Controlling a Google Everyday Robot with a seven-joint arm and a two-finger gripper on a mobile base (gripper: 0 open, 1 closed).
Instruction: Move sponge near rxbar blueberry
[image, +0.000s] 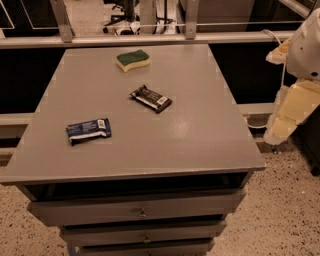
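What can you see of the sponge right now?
The sponge has a dark green scrub top over pale yellow foam, with wavy edges. It lies flat, green side up, near the far edge of the table, about midway along it, touching nothing else. Nothing holds it: the gripper is off the table's right side, well away.

Sponge (133, 59) at far edge of table (200, 140), rxbar blueberry (88, 130) near left, black bar (151, 98) between, pincer (281, 125) beside table's right edge.

Dim warm light leaves a faint sheen on the table (200, 142); the claw (285, 120) shows pale at right.
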